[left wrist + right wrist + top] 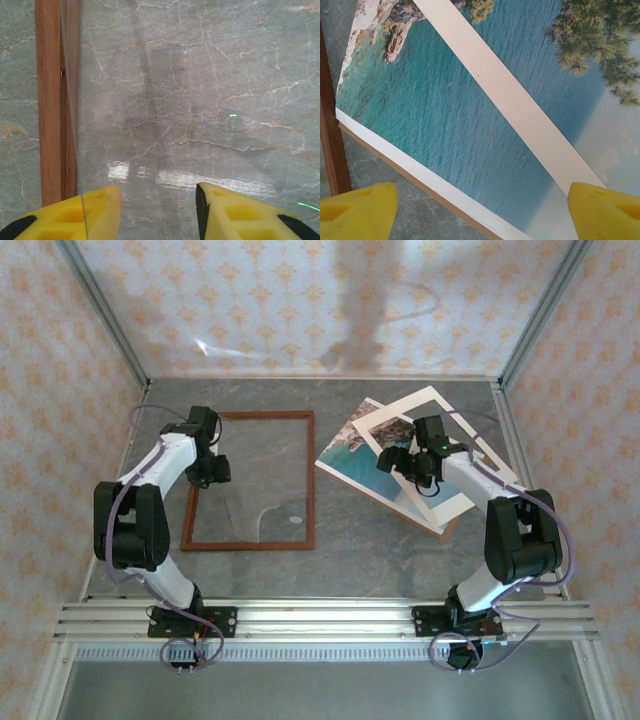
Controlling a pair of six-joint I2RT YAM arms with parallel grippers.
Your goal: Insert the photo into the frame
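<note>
Beside the left rail of the thin reddish-brown wooden picture frame (250,543), the left gripper (156,194) hovers with its yellow fingers parted and nothing between them. On the right, the right gripper (481,190) hangs spread wide over the large rectangular coast print with turquoise sea (445,115), which lies askew just right of the frame. The frame lies flat without the print, so I judge that lifting, carrying and seating are all left to do.

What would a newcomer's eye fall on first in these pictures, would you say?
The turquoise coastal photo stands out, lying askew on the right of the table with a cream mat across it. Left of it lies the empty reddish-brown frame, and the open right gripper hangs above the photo.
</note>
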